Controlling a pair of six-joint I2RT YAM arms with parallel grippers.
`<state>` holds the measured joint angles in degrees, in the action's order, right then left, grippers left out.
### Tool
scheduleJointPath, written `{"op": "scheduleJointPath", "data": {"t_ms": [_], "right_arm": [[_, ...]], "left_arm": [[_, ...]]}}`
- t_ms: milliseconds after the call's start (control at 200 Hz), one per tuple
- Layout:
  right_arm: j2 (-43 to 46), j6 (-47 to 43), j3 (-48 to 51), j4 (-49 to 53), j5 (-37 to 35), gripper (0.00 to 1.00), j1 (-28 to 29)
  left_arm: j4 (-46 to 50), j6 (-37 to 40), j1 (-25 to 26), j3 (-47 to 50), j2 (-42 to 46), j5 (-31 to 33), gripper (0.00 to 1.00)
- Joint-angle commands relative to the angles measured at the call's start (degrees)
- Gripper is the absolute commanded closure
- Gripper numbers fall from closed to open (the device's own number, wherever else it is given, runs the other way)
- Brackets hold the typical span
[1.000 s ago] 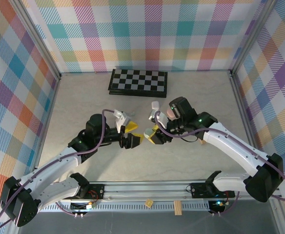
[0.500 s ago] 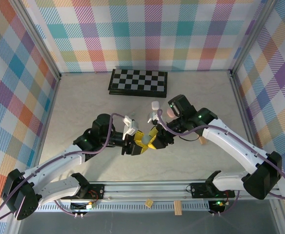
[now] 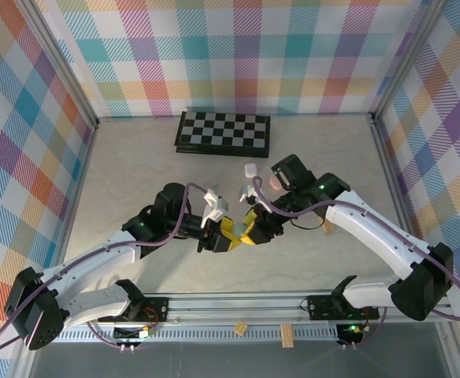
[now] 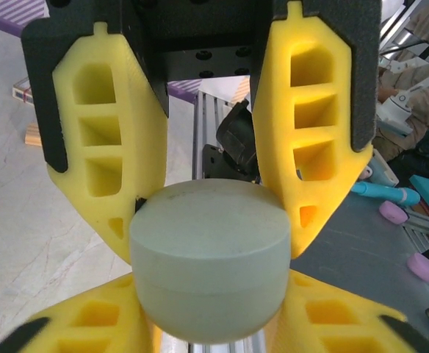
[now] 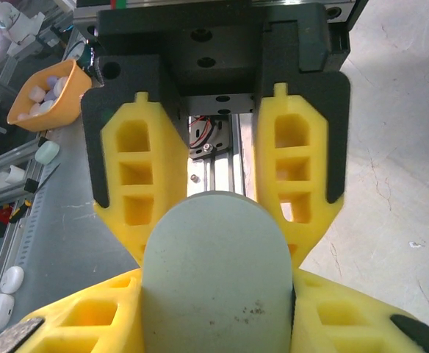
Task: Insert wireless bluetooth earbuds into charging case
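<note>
**Handling.** The pale green pebble-shaped plastic charging case (image 4: 207,265) looks light and stiff. It is a hard shell, smooth and rounded all over, so a pinch set on the curve would probably let it squirt out. The best hold is likely across the two broad flanks of the lower half, below the seam, which leaves the lid free to hinge. A thin seam line rings the body in the left wrist view, and the lid reads as closed. Opening it will probably need one grip on the base and the other on the lid edge. The earbuds should be far lighter and fiddlier to handle. Whether any sit inside the case I cannot tell.

**Appearance.** Matte, uniform pale green with a domed top. No markings apart from a few dark specks on the face seen in the right wrist view.

**Grip state.** Left gripper (image 4: 213,220): jaws around the case but not clamped, yellow ribbed fingers at both flanks. Right gripper (image 5: 218,232): jaws clamped on the same case from the opposite side. Each wrist view shows the other gripper's fingers crossing beneath.

**Position.** The case is held by the right gripper over the pale marbled table (image 3: 135,165). It lies on the arm-base side of the black-and-white chequered board (image 3: 223,132), well apart from it and roughly in line with its right half. The case does not touch the table.
</note>
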<state>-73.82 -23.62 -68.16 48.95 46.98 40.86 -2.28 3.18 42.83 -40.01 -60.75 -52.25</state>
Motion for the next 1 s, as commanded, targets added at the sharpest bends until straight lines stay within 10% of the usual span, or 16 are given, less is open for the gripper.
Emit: {"op": "scheduleJointPath", "data": {"t_ms": [0,250,995], "right_arm": [[0.0,-1.6,-0.2,-2.4,1.1,0.72,0.5],[0.3,-2.4,-0.2,-2.2,0.9,0.73,0.6],[-0.9,-5.6,-0.7,1.8,5.1,0.73,0.6]], "left_arm": [[-3.1,2.5,1.4,-1.4,1.7,-0.6,0.45],[-10.5,-3.4,1.2,2.7,4.5,1.7,0.22],[-9.0,-2.5,-0.1,2.2,4.8,5.7,0.25]]}}
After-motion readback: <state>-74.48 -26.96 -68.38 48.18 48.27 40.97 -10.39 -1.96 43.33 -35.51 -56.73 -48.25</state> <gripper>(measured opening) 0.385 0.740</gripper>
